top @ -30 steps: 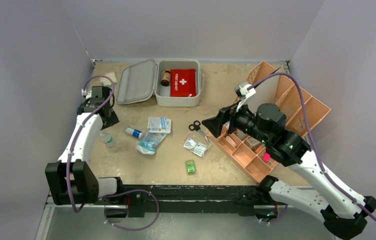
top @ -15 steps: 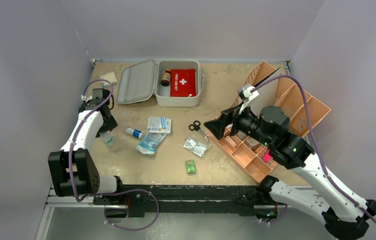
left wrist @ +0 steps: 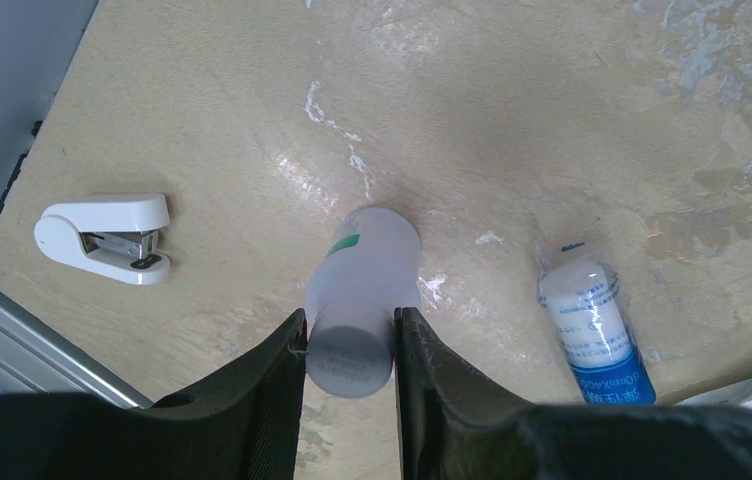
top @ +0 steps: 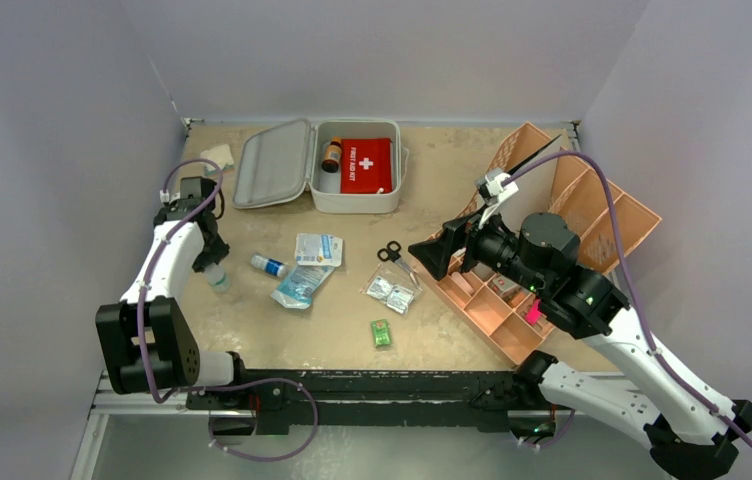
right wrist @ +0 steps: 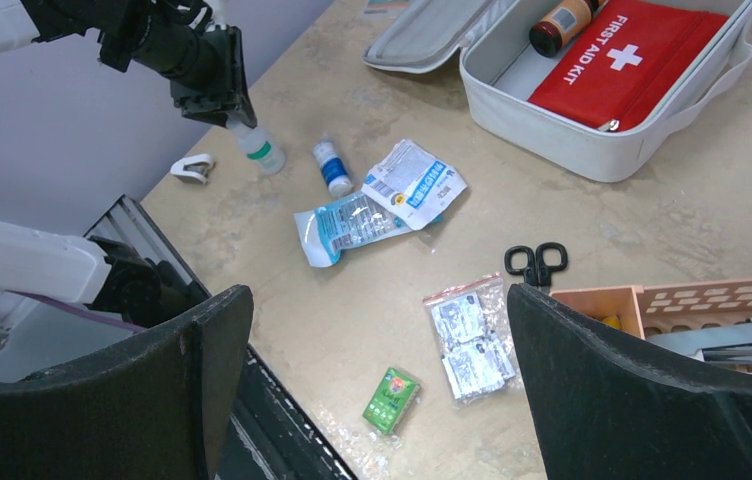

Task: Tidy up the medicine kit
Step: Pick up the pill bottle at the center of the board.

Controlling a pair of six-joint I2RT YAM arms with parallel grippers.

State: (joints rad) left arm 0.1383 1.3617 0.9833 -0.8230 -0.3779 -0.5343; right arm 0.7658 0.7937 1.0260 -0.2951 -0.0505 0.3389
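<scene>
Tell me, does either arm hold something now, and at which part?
The left jaws grip the bottle by its grey end, one on each side. The right jaws, open, hold nothing.

The left arm (top: 167, 265) and right arm (top: 652, 355) have white links, black joints, purple cables (top: 616, 225).

"FIRST AID KIT" and a white cross are printed on the red pouch (right wrist: 642, 62) in the kit (right wrist: 572, 140). Print on the blue-labelled vial (left wrist: 592, 330) cannot be read.

Soft, even overhead light; faint glare on the table (left wrist: 297, 172) (close foreground blurs).
</scene>
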